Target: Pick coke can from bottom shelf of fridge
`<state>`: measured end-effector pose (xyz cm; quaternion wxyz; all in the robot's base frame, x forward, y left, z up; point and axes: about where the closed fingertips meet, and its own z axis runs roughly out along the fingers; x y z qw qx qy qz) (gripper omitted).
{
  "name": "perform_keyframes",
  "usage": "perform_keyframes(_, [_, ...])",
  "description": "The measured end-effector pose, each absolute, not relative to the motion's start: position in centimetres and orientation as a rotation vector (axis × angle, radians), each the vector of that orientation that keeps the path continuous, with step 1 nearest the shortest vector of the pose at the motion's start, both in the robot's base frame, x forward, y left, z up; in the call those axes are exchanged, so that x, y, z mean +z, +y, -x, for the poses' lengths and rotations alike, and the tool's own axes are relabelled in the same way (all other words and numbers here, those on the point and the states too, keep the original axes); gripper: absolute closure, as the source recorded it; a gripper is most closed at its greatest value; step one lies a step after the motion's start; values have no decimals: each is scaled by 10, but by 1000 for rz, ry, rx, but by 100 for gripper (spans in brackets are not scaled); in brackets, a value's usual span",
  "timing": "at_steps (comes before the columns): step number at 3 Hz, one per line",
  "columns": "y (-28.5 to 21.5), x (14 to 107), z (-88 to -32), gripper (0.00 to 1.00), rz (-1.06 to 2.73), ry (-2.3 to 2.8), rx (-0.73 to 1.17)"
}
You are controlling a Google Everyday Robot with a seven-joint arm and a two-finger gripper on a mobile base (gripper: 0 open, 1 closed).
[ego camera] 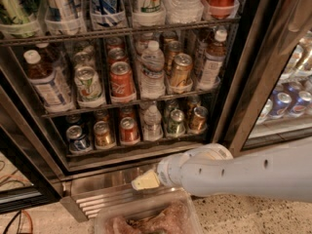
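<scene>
The fridge (253, 82) stands open in front of me, with wire racks full of drinks. On the bottom shelf (136, 145) the red coke can (129, 130) stands in the front row, between a gold-brown can (104, 134) on its left and a small water bottle (152, 123) on its right. A blue-and-silver can (78, 138) stands at the far left. My white arm reaches in from the right. The gripper (146, 181) at its cream-coloured tip is below the bottom shelf, in front of the ribbed steel base (97, 199), a little right of and below the coke can.
A green can (175, 122) and a gold can (197, 119) stand right of the bottle. The middle rack holds a larger red can (121, 79) and bottles. A clear plastic tub (146, 218) with brownish contents sits at the bottom edge. A closed glass door (287, 101) is at the right.
</scene>
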<state>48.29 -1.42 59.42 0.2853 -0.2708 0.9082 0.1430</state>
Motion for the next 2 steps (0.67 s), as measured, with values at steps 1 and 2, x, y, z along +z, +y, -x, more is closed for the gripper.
perform_keyframes(1, [25, 583, -497, 0, 811, 2393, 419])
perform_keyframes(2, [26, 582, -496, 0, 814, 2393, 421])
